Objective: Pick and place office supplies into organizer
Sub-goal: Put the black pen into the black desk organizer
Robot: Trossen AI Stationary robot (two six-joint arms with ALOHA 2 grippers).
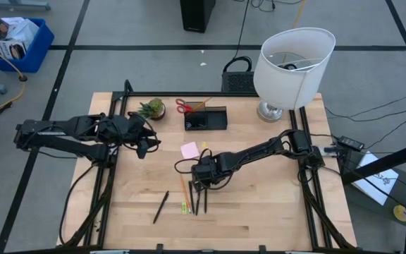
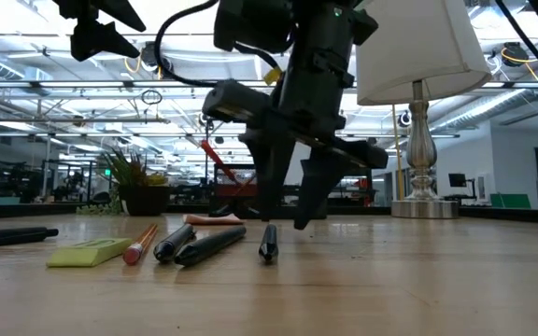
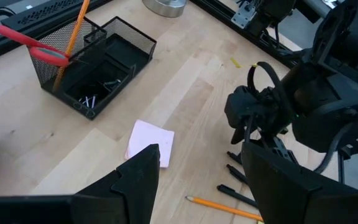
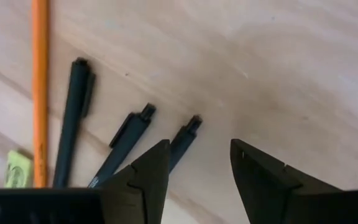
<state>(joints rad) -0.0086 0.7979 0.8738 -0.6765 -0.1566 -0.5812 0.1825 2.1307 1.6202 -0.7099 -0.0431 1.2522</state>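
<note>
The organizer, a dark mesh tray, stands at the table's far middle. Red-handled scissors and an orange pencil stick up from its taller cup. A pink sticky-note pad lies flat on the wood. Nearer lie three black pens, an orange pencil and a small yellow-green piece. My right gripper points down, open, just above the far end of the rightmost pen, touching nothing. My left gripper hangs open above the table's left side.
A small potted plant stands left of the organizer and a white-shaded lamp at the far right corner. One more black pen lies alone nearer the front edge. Bare wood stretches to the right of the pens.
</note>
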